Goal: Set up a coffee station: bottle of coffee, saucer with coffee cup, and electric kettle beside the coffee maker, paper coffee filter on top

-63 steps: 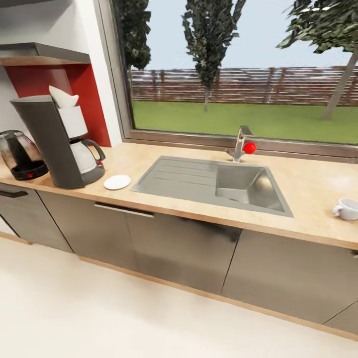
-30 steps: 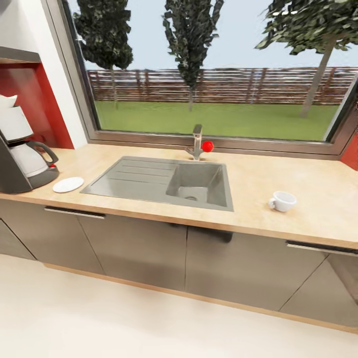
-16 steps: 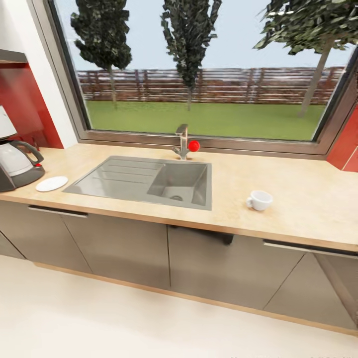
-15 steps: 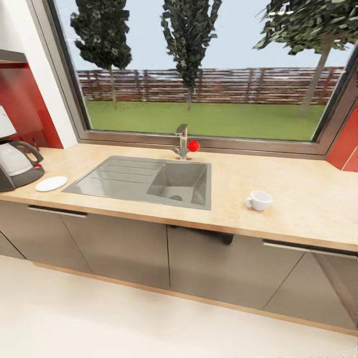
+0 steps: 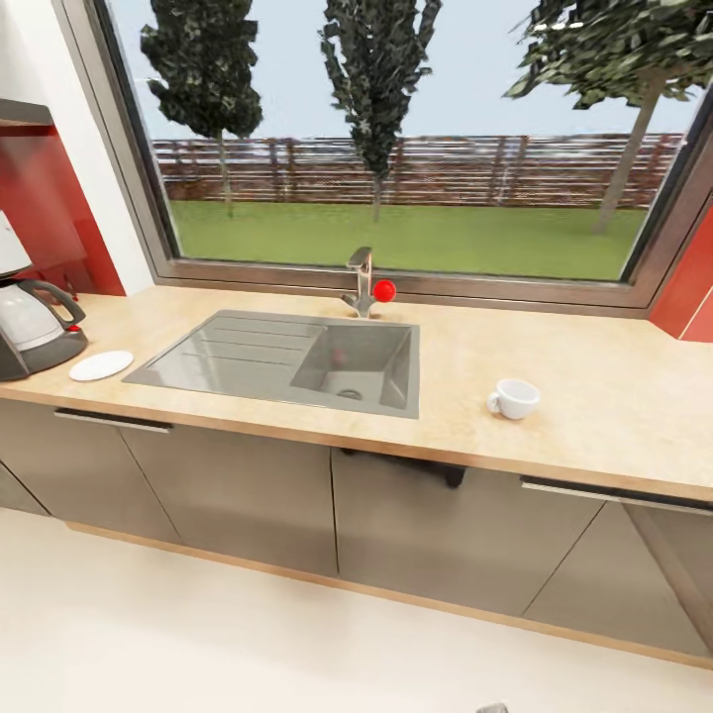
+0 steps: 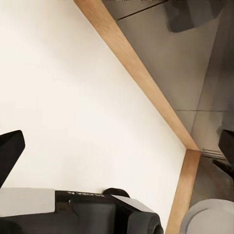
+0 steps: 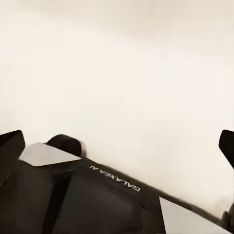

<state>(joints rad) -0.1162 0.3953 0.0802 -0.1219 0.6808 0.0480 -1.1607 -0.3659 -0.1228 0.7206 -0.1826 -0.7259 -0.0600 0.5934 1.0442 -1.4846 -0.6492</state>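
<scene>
On the countertop (image 5: 594, 376), the coffee maker (image 5: 30, 332) stands at the left end with the saucer (image 5: 100, 365) just beside it near the front edge. The cup (image 5: 514, 398) sits alone well right of the sink (image 5: 287, 361), apart from both. The left gripper (image 6: 117, 146) and right gripper (image 7: 117, 141) both hang over pale floor (image 7: 117, 63), fingers spread and empty.

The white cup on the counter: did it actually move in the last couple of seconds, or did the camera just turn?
No. The cup sits in the same spot right of the sink on the counter; cup and sink slid across the picture together, so the camera turned.
</scene>
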